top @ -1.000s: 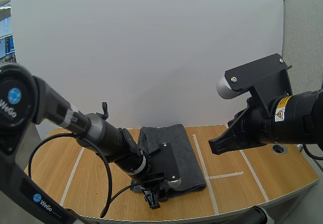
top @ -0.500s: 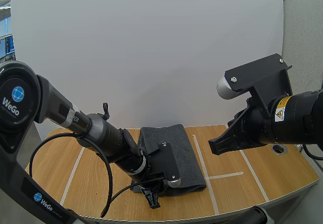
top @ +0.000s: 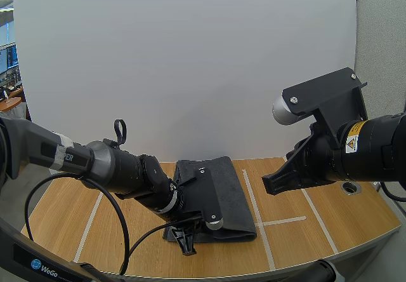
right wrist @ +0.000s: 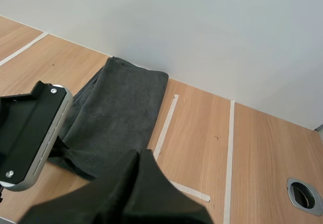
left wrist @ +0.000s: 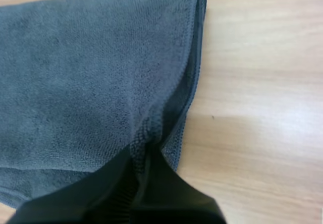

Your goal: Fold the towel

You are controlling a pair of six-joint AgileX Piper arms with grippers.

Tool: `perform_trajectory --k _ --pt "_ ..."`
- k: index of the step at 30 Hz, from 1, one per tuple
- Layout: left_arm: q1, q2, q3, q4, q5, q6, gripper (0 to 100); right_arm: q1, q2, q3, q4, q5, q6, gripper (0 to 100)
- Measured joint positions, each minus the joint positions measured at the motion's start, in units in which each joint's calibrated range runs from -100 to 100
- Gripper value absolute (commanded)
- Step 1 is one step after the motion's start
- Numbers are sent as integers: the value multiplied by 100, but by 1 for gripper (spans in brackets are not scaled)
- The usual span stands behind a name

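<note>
The towel is dark grey, with a soft, short pile and a stitched hem. It lies on the wooden worktop, near the middle, and its long side runs from near to far. In the left wrist view the towel shows two layers, one on top of the other, along its edge, so it is already doubled. Its near end is a little gathered and not flat. Further away the cloth lies smooth, and the far end is close to the white wall.

The left end effector is at the near end of the towel, low over the worktop. In the left wrist view the left end effector has its two fingers closed together on the hem, and a small ridge of cloth is pinched between the tips.

Just right of the towel, a white tape line runs from near to far. The right end effector is high above the worktop, right of this line and well apart from the towel. In the right wrist view the right end effector is one dark wedge, fingers pressed together, with nothing between them. From there the towel lies to its left.
</note>
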Motion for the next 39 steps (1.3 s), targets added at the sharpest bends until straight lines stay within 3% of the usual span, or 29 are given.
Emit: perform_trajectory --k 6,14,21,31,39 --pt "20 0 0 274 101 -95 0 0 0 0 0 0 0 0" --pt "325 -148 0 634 122 -125 0 0 0 0 0 0 0 0" --pt "442 -452 -88 739 142 -125 0 0 0 0 0 0 0 0" --pt "826 -489 -144 1067 414 -133 0 0 0 0 0 0 0 0" --pt "923 -489 -144 1082 924 -133 0 0 0 0 0 0 0 0"
